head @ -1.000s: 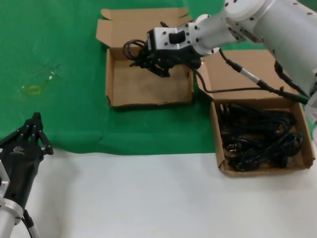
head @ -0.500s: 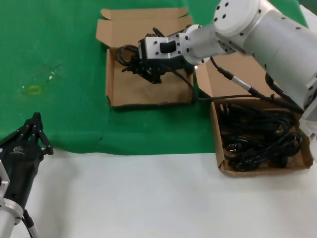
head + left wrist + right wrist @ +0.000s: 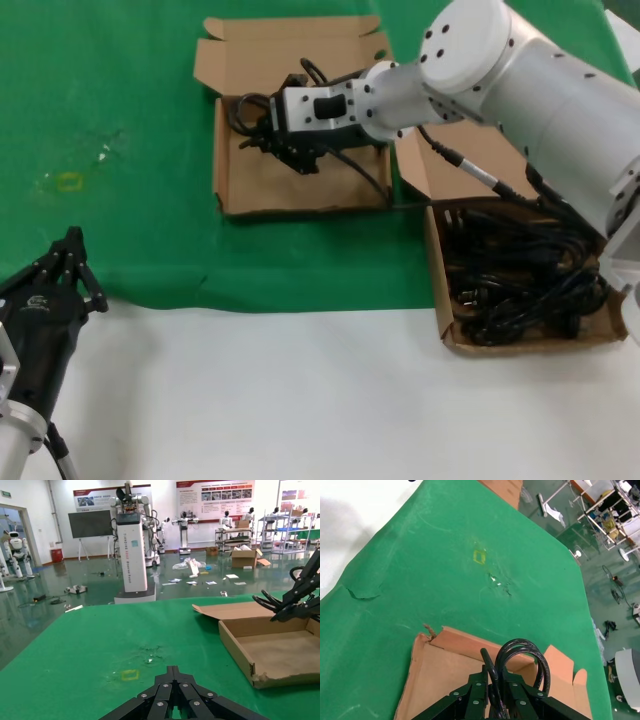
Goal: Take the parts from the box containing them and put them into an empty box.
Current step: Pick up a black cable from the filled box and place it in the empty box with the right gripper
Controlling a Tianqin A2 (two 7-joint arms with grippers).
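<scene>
My right gripper [image 3: 262, 136] is shut on a looped black power cord [image 3: 243, 110] and holds it over the far left part of the empty cardboard box [image 3: 300, 185] on the green mat. In the right wrist view the cord's loop [image 3: 520, 652] sticks out between the shut fingers above the box floor [image 3: 445, 675]. The cord trails back towards the second box [image 3: 445, 300] at the right, which holds several more black cords [image 3: 520, 280]. My left gripper [image 3: 72, 250] is parked at the near left, shut and empty; its closed fingertips [image 3: 173, 672] point at the green mat.
The green mat [image 3: 100, 100] covers the far part of the white table [image 3: 300, 400]. A small yellow mark [image 3: 68, 181] lies on the mat at the left. The empty box shows in the left wrist view [image 3: 275, 650].
My right gripper has moved left with the cord, from over the middle of the empty box towards its far left corner. The left arm has not moved.
</scene>
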